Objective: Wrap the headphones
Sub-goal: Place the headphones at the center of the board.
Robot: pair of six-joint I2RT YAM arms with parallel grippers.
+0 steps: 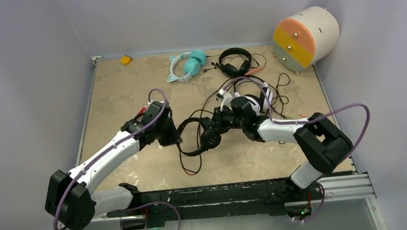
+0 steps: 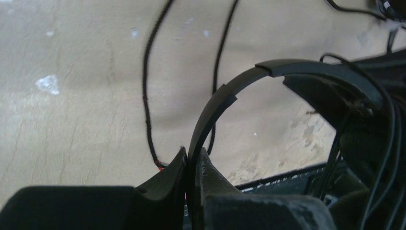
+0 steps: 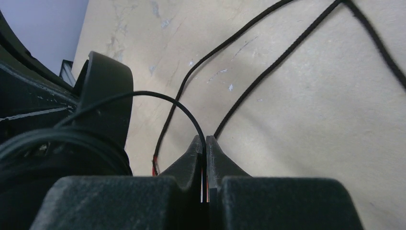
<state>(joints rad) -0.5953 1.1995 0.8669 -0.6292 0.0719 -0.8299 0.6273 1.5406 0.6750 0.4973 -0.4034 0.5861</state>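
My left gripper point(image 1: 176, 135) point(image 2: 194, 154) is shut on the thin black headband point(image 2: 225, 96) of the black headphones point(image 1: 199, 143) at mid-table. My right gripper point(image 1: 217, 124) point(image 3: 205, 143) is shut on those headphones' thin black cable point(image 3: 163, 98), which arcs over from the ear cup point(image 3: 106, 93) at the left of the right wrist view. More cable lies in loose loops point(image 1: 192, 169) on the table. White-and-black headphones point(image 1: 256, 102) lie partly under the right arm. At the back lie teal cat-ear headphones point(image 1: 188, 65) and another black pair point(image 1: 235, 61).
A white drum with an orange, yellow and grey face point(image 1: 305, 36) lies at the back right. A small yellow object point(image 1: 125, 59) sits at the back left. Grey walls close in three sides. A black rail point(image 1: 225, 194) runs along the near edge.
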